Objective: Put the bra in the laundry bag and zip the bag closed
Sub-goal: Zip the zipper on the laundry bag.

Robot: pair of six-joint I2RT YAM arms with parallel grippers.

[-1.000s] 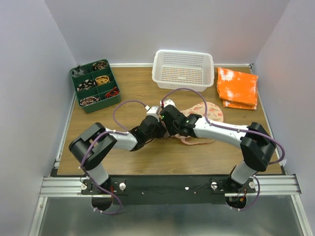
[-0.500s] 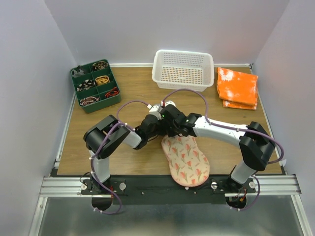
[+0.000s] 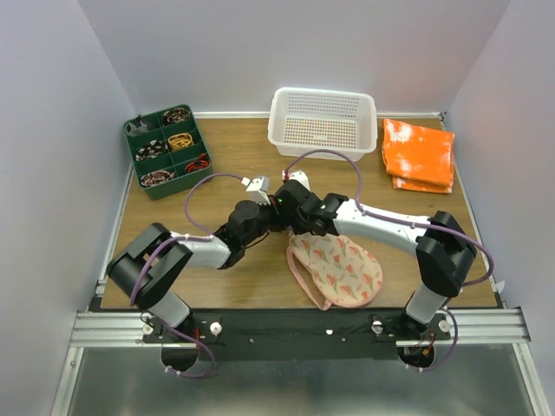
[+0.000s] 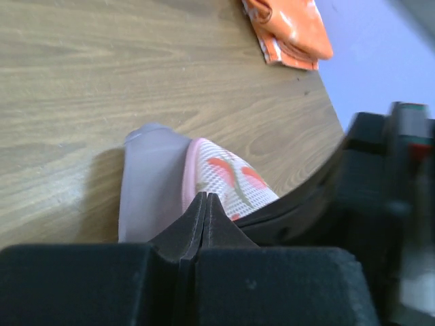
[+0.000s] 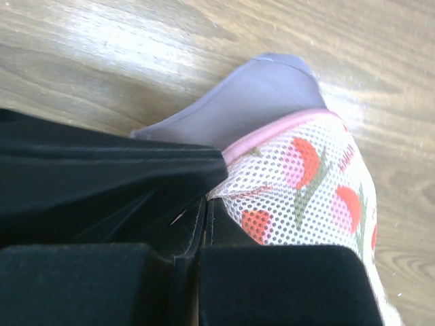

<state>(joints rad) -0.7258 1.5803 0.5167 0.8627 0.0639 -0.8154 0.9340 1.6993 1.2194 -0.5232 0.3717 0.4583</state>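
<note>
Even overhead light is filling the top view, w/ soft shadows lying on the worktop (image 3: 243, 165). Glare is washing out the wood in the right wrist view (top left esp.). Near fingers (image 4: 102, 285) are blurring in both wrist views.

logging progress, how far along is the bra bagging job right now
Done, apparently: the bra is mostly in the laundry bag; only a grey fold pokes out at one end. In hand: left gripper and right gripper are both shut at that end, by the pink zipper rim. To do: tucking the fold in and zipping shut.
</note>
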